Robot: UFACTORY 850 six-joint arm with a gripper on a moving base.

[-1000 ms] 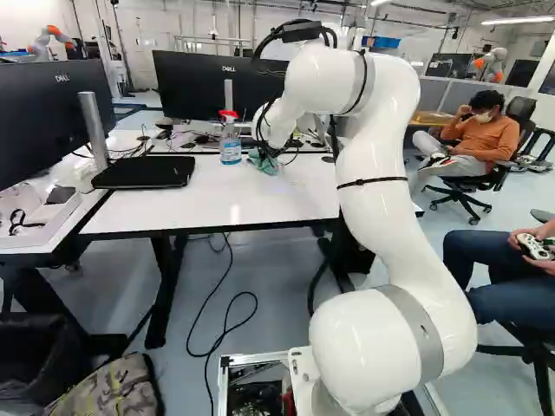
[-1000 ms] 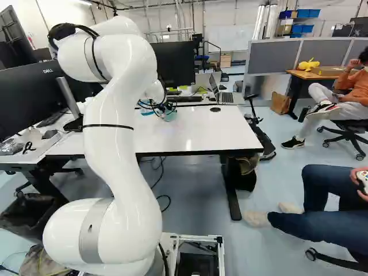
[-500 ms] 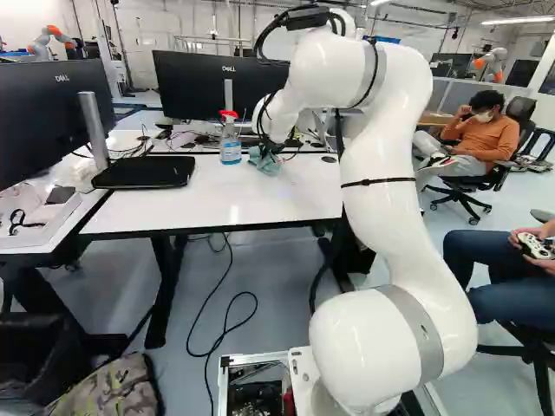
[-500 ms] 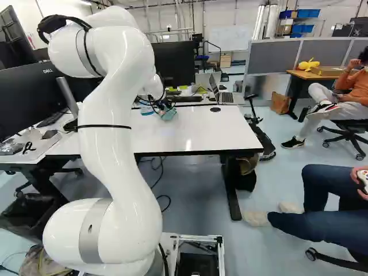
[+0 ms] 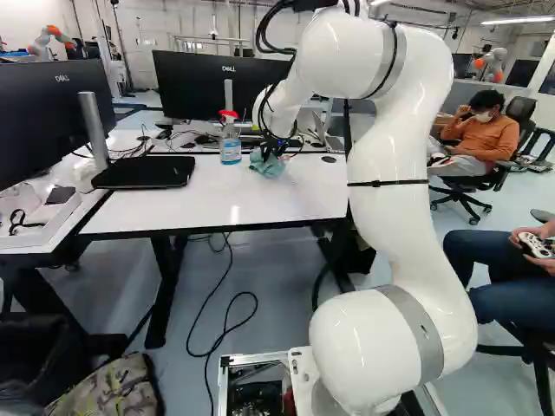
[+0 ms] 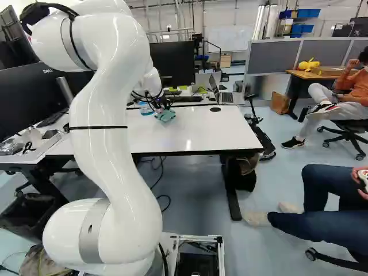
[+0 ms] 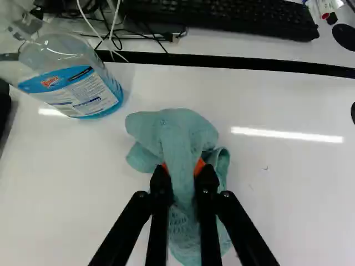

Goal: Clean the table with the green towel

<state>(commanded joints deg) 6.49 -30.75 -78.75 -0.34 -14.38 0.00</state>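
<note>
gripper (image 5: 273,151) pinches green towel (image 7: 180,130) between its two fingers, low over white table (image 5: 165,211), spray bottle (image 5: 230,146) standing near.

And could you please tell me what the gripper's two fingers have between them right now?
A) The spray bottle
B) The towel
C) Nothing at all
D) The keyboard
B: in the wrist view the towel is bunched between the two fingers of the gripper, while the bottle stands off to one side of them.
</note>
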